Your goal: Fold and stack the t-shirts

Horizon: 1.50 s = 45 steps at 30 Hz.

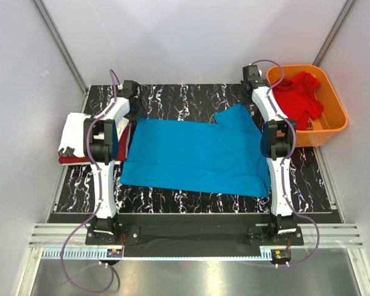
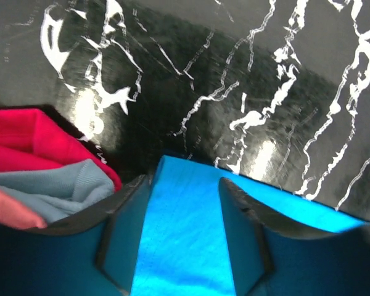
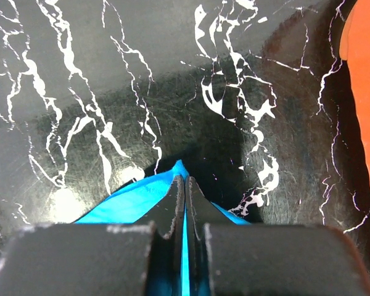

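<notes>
A bright blue t-shirt (image 1: 197,157) lies spread across the middle of the black marbled table (image 1: 191,98). My left gripper (image 1: 131,122) is down at its far left corner. In the left wrist view that gripper (image 2: 185,185) stands open, with the blue cloth (image 2: 185,240) running between its fingers (image 2: 111,206). My right gripper (image 1: 255,116) is at the shirt's far right edge. Its jaws (image 3: 185,180) are shut on a pinch of the blue cloth (image 3: 129,200). A white t-shirt with black marks (image 1: 74,131) lies folded on a dark red one (image 1: 74,160) at the left.
An orange plastic basket (image 1: 334,114) at the back right holds a bright red t-shirt (image 1: 299,98); its wall (image 3: 364,92) shows close to my right gripper. The folded pile's red cloth (image 2: 18,139) and pale cloth (image 2: 55,191) lie just left of my left fingers.
</notes>
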### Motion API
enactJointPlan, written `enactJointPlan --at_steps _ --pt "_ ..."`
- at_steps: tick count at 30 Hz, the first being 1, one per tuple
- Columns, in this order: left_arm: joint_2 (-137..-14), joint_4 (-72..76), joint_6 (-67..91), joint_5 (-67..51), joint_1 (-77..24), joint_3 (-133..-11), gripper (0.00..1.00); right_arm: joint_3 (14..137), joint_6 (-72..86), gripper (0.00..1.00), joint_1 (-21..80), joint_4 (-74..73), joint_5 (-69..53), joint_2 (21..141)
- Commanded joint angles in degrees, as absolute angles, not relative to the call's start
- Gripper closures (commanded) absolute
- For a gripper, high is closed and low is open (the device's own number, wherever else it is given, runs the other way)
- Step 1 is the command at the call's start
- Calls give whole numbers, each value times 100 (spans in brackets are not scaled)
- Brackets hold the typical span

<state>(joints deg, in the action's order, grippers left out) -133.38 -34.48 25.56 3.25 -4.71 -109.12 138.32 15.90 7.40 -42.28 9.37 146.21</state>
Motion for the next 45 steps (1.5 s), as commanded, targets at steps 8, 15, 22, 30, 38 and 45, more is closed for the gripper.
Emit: enactJointPlan --at_steps 8,15,22,30,38,45 --pt "-13799 -3903 2646 598 -483 -11602 100 13430 1679 100 782 -3858 519 13764" --pt "-12984 -3358 2558 598 -483 -10804 100 13202 1696 100 774 -3885 501 13334" --pt "-11805 -2409 2523 132 -527 -9564 100 12184 1714 100 774 -3560 439 12272" --pt "-10786 -1846 2514 246 -545 -8333 100 10338 1872 100 774 -2884 255 10970" --pt "-9871 -1362 2566 571 -545 -7225 100 8579 2065 100 782 -2487 114 9854" --pt "-9502 -1353 2557 764 -545 -6935 100 7806 2065 100 800 -2566 132 8870"
